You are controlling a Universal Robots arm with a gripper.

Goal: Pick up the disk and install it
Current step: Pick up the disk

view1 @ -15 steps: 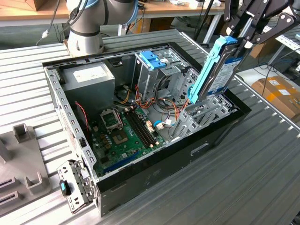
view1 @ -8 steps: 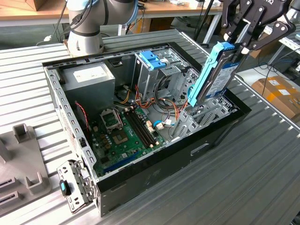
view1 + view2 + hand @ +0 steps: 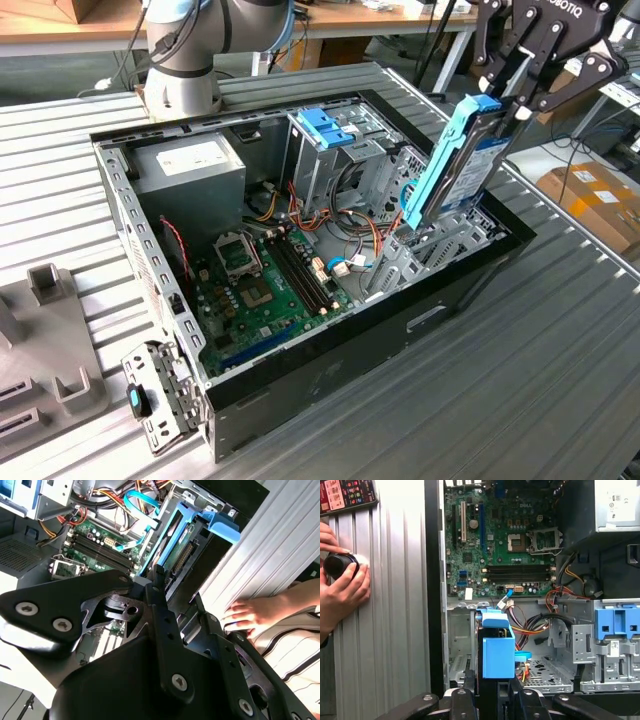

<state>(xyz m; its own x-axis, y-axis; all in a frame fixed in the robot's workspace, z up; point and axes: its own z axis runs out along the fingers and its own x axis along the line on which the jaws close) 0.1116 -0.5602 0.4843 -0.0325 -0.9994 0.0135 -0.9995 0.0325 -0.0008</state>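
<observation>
My tool (image 3: 508,104) is pinched on the upper end of the disk (image 3: 455,170), one finger on each flat face. The pick-up is done, and I judge the install to be the step in hand.

In the exterior view the disk hangs on edge and tilted. Its upper end leans toward the exterior view's right, and its lower end is down at the metal bay (image 3: 440,240) in the corner of the open case (image 3: 330,375). I cannot tell whether that end is already inside the bay's guides or just above them. In the first wrist view I look down the disk's blue rail (image 3: 498,650) into the case, with the board (image 3: 505,535) beyond it. The second wrist view shows the rail (image 3: 170,532) pointing at the same corner.

As I read it, the next move calls for squaring the disk's tilt to the bay so both rails meet their guides together. The loose cables (image 3: 350,262) beside the bay must also be kept out from under it. A skewed entry would likely jam.

A person's hand (image 3: 342,587) rests on the counter (image 3: 395,630) just outside the case wall, well apart from the disk.
</observation>
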